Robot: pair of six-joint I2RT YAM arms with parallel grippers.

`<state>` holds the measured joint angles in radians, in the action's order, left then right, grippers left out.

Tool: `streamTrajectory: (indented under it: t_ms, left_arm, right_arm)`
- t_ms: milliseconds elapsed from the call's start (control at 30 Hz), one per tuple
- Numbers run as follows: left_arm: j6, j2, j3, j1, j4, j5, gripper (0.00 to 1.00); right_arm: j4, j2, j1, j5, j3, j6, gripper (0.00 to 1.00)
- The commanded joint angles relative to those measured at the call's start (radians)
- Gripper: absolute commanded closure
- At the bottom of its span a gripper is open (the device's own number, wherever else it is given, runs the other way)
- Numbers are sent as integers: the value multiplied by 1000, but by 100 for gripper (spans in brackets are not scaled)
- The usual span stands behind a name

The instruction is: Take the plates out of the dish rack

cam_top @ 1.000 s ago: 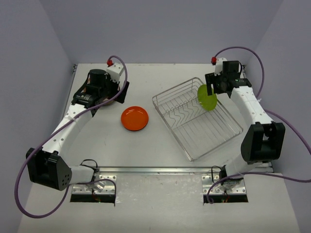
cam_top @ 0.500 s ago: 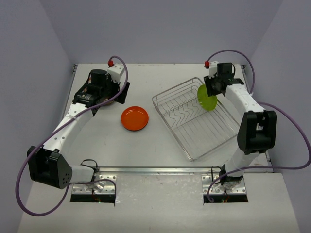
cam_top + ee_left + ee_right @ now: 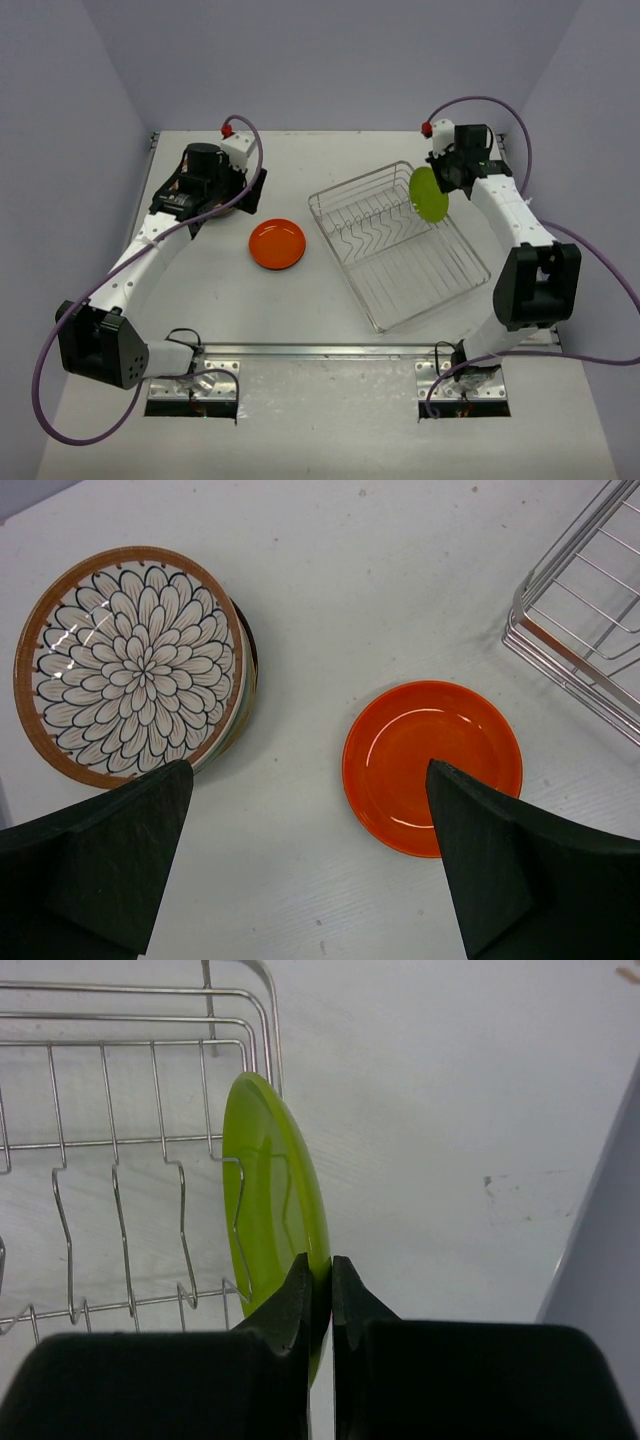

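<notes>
A lime green plate stands on edge among the wires at the far right end of the silver dish rack. My right gripper is shut on the plate's upper rim. From above, the lime green plate shows under the right gripper, at the back of the dish rack. My left gripper hangs open over bare table, holding nothing. It is between an orange plate lying flat and a stack of plates topped by a cream flower-patterned one.
The orange plate lies left of the rack at mid table. Purple walls close in the table at the back and on both sides. The rest of the rack holds no other plates that I can see.
My right gripper has shut onto the lime green plate's rim. The rack has slid a little to the left. The left arm has not moved.
</notes>
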<state>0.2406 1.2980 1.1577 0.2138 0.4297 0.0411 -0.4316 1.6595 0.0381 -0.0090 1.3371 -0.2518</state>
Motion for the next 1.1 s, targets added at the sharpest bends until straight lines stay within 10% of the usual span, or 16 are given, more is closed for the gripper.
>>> streamTrajectory:
  t_ms: [0, 233, 500, 700, 1067]
  left_arm:
    - [-12, -16, 53, -2, -37, -14, 0]
    - [-52, -36, 95, -4, -26, 51, 0]
    - [-248, -90, 100, -4, -107, 671, 7]
    - [-352, -19, 120, -2, -140, 879, 13]
    - [-263, 98, 112, 55, -43, 921, 20]
  right_arm:
    - [84, -146, 17, 19, 101, -57, 100]
    - [146, -265, 28, 41, 149, -125, 100]
    - [-46, -364, 57, -515, 143, 252, 100]
    - [23, -406, 245, -552, -21, 370, 100]
    - [34, -337, 309, -628, -8, 435, 100]
